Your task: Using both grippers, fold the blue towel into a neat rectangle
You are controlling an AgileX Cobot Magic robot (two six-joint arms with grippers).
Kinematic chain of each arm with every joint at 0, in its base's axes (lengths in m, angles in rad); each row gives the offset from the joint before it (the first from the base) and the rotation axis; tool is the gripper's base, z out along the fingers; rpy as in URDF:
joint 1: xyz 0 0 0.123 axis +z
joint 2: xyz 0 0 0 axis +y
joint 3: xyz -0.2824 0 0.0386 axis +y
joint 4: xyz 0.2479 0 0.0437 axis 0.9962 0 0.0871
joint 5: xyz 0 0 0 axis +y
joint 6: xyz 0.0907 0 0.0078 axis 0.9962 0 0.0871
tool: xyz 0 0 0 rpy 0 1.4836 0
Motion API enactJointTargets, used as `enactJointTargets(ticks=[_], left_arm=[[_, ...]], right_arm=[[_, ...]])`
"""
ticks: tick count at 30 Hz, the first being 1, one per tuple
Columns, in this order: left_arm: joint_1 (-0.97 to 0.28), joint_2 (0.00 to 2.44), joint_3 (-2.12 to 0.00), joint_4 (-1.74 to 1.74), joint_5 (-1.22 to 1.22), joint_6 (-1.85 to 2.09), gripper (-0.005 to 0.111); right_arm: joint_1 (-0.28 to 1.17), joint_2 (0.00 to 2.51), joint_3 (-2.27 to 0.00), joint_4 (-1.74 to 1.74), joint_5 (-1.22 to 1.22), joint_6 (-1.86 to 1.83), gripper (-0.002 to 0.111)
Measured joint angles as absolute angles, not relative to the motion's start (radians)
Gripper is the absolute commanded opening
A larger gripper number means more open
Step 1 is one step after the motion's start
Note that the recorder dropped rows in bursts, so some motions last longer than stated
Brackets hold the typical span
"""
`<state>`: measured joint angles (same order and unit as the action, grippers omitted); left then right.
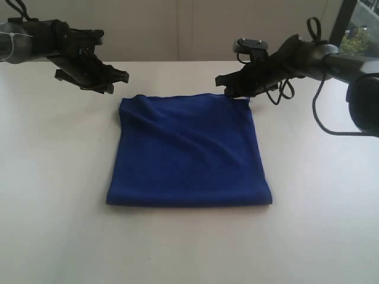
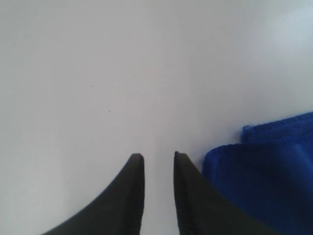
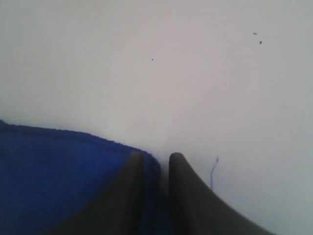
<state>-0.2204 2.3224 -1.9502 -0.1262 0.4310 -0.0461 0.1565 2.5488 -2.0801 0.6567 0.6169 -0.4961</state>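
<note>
Toward the far left edge of the smooth white table (image 1: 59, 207), the black pincer-fingered left gripper (image 1: 118, 77) is seen just beside the towel's far-left corner, its tapered fingers narrowly parted with nothing between them. At the table's middle, the deep royal-blue plush fabric towel (image 1: 186, 154) is laid flat and folded, nearly square, so no long axis can be told. Soft creases slant from its far-left corner. Over its far-right corner the matching black right gripper (image 1: 225, 87) is held, fingers narrowly parted and not clamped on the cloth.

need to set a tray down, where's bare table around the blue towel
Bare: the white tabletop between the deep-blue folded fabric towel and the exterior view's near edge, plus strips either side. Crowded: the towel's far corners, where the black left gripper and right gripper hover.
</note>
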Motion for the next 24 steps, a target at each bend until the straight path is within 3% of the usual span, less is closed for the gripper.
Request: enactJointTargets(ticks=[5,24], left_arm=[[-0.22,2.322,-1.95,-0.126,0.431,-0.046,0.029],[-0.22,2.322,-1.95,-0.135,0.431,-0.046,0.029]], right_arm=[[0.156,2.55,-2.08,0.657,0.615,-0.496,0.0],[0.147,2.476,-2.08,0.622,0.612,-0.469,0.0]])
